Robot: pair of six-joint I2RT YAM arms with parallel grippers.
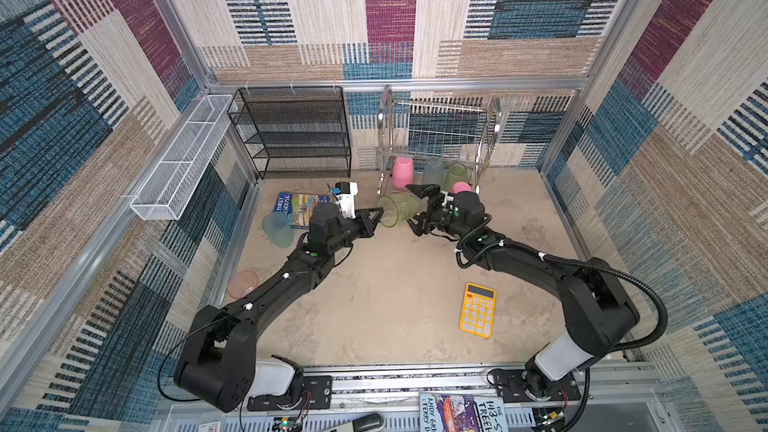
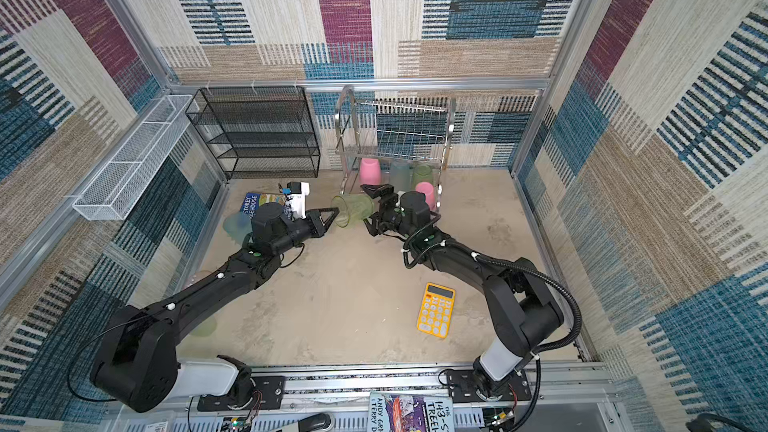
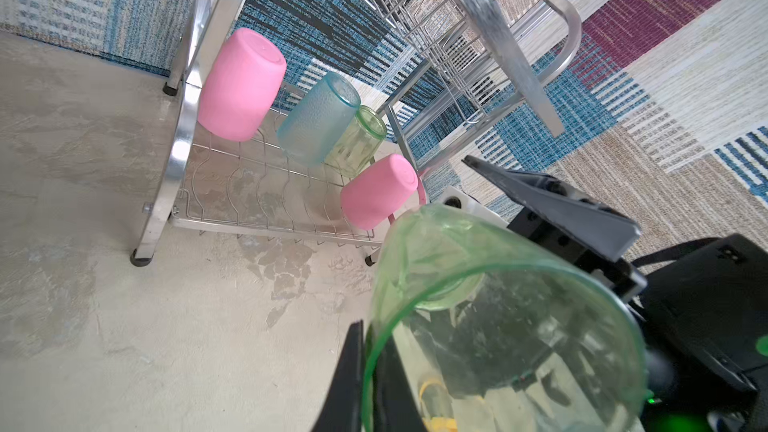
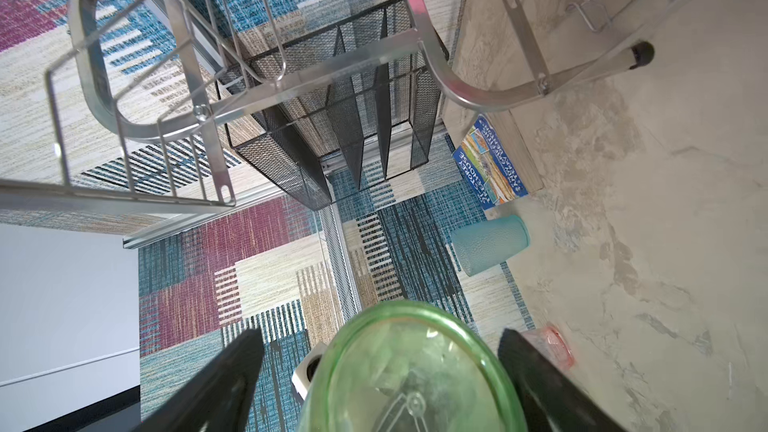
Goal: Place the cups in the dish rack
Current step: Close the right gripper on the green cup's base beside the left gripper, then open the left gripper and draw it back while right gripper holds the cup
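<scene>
Mesh trough, white, hangs on the left wall, with a black mesh shelf at the back beside it. In front of the shelf a book lies on the table. A loose teal cup sits at the book's near edge, and a salmon cup sits nearer, beside the left arm. The left gripper is clamped on the rim of a green tumbler, which it holds on its side, mouth toward the left. The right gripper has its jaws spread either side of the tumbler's base, with gaps showing in the right wrist view, so it grips nothing. Just behind stands the dish rack. Four cups sit upside down on its lower tier: a pink cup, a blue cup, a green cup and a second pink cup in front. A yellow calculator lies near the right arm.
</scene>
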